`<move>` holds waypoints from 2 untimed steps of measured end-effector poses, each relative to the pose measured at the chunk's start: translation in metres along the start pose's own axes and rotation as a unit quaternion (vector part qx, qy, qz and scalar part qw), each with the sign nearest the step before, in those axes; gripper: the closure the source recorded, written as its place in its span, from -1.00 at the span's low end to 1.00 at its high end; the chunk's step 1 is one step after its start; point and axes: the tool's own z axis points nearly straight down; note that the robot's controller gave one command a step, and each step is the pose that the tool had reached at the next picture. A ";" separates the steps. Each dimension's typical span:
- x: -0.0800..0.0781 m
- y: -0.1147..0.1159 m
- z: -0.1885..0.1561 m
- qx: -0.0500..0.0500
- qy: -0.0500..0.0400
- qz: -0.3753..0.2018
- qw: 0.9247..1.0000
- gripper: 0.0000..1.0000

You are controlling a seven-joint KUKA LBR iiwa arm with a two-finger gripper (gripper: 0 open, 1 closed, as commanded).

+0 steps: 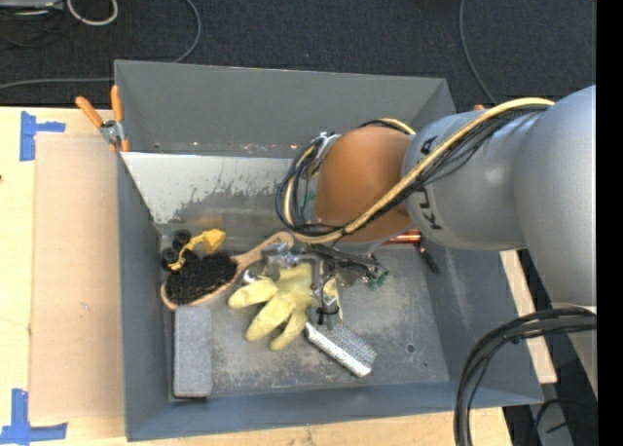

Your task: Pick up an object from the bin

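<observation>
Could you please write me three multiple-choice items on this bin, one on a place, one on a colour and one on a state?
1. Where in the bin does the grey rectangular block lie?
A. in the view's lower left corner
B. against the far wall
C. by the right wall

2. What colour is the glove?
A. blue
B. yellow
C. red

3. How is the brush placed?
A. standing on end
B. hanging over the rim
C. lying down, black bristles showing

Answers:
1 A, it lies along the left wall near the front corner.
2 B, it is pale yellow all over.
3 C, its bristle head and wooden handle rest on the floor.
</observation>
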 end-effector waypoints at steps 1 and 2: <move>-0.003 0.009 0.000 -0.003 0.004 -0.087 0.996 1.00; -0.003 0.009 0.000 -0.003 0.004 -0.087 0.996 1.00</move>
